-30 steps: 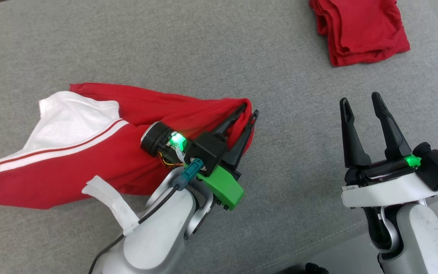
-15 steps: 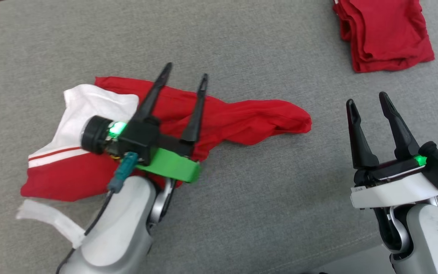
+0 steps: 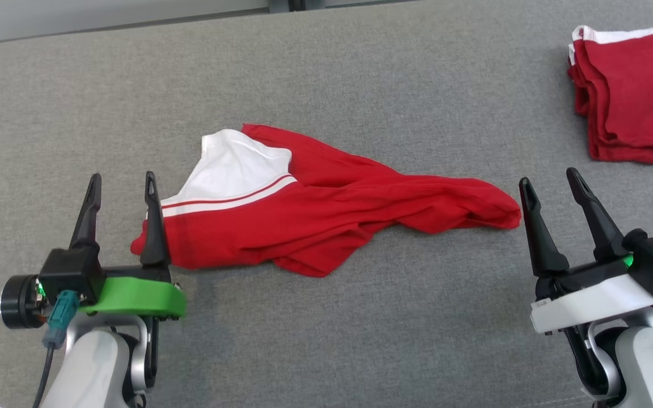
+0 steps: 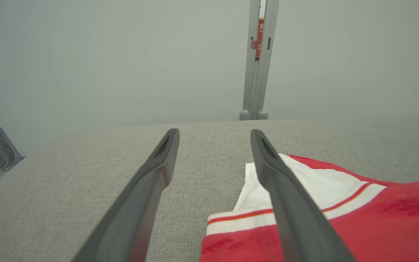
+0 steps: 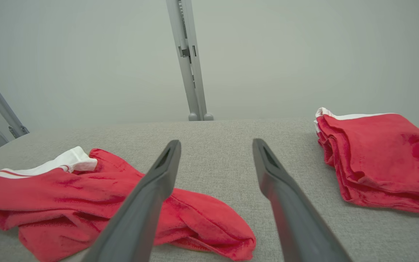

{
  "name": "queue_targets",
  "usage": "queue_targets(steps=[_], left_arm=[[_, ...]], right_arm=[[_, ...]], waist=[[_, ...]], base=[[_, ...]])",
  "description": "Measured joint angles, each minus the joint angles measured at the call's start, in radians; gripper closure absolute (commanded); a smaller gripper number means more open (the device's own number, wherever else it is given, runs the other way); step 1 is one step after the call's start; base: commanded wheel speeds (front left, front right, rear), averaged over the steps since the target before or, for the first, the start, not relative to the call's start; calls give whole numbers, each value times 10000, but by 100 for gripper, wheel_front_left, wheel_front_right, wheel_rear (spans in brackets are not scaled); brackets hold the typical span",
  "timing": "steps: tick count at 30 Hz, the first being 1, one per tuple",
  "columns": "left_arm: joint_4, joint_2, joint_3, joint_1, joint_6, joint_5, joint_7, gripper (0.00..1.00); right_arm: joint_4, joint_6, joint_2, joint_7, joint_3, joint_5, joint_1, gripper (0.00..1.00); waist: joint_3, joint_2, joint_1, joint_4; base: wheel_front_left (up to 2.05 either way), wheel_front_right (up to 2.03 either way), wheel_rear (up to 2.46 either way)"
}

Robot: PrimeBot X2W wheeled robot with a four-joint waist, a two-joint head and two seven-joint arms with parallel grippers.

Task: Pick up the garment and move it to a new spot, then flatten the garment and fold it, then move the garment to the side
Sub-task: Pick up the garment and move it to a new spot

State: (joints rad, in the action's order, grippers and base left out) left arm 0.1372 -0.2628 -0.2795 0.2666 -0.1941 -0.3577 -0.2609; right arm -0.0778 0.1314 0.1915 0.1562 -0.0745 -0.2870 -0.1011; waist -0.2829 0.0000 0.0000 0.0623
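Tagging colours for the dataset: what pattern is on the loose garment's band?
The band is white with a thin red stripe; head view shows it best.

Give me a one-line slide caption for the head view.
Left gripper and right gripper, jaws open, flank a crumpled red-and-white garment on the grey fabric surface; folded red garments lie far right.

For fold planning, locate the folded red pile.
The folded red pile lies upper right in head view, beyond the right end effector, apart from the garment.
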Motion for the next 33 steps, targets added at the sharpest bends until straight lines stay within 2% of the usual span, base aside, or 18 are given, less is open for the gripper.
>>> queue_targets(steps=[6,16,33], left_arm=[[-107,-155,-115,-651,10,-29,65,0],[-150,-247,-322,-1502,10,-142,236,0],[-104,-282,-316,-2103,-84,-395,222,0]], right_arm=[[81,0,-27,-232,31,-12,435,0],[94,-2,-102,-451,-21,4,1109,0],[-414,-2,-297,-848,138,155,1745,0]], waist=[[626,0,0,-191],[1406,0,0,-119],[2189,0,-1,-61]], base=[[0,0,0],[0,0,0],[0,0,0]])
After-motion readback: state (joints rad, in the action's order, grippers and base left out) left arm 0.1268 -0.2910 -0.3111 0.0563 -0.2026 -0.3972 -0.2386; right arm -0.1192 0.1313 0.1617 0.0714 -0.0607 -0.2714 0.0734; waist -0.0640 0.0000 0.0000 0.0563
